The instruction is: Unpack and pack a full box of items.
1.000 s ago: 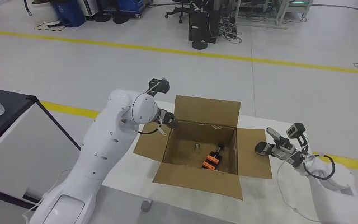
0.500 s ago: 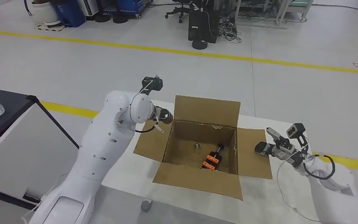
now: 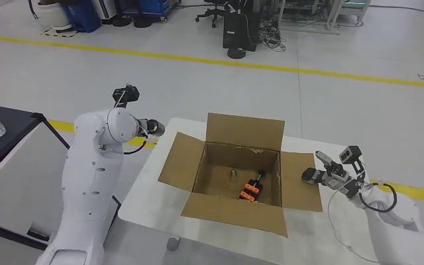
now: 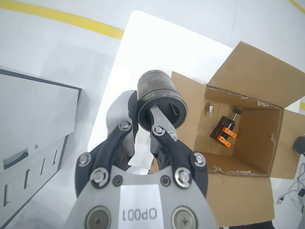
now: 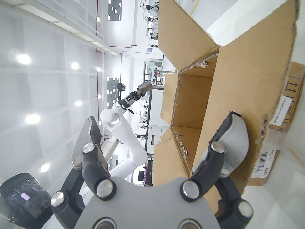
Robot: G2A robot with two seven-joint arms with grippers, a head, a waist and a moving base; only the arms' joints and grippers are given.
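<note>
Gripping a metal cylinder (image 4: 160, 96), the left claw (image 4: 144, 108) hangs beside the table (image 4: 152, 48).

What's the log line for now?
left tool: shut on metal cylinder, clear of box | right tool: open, beside box | box: open, clamp, small fitting inside

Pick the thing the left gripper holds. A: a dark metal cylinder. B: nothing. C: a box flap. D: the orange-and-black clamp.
A: the left gripper is shut on the dark metal cylinder, one finger inside its bore; the orange-and-black clamp lies in the cardboard box.
</note>
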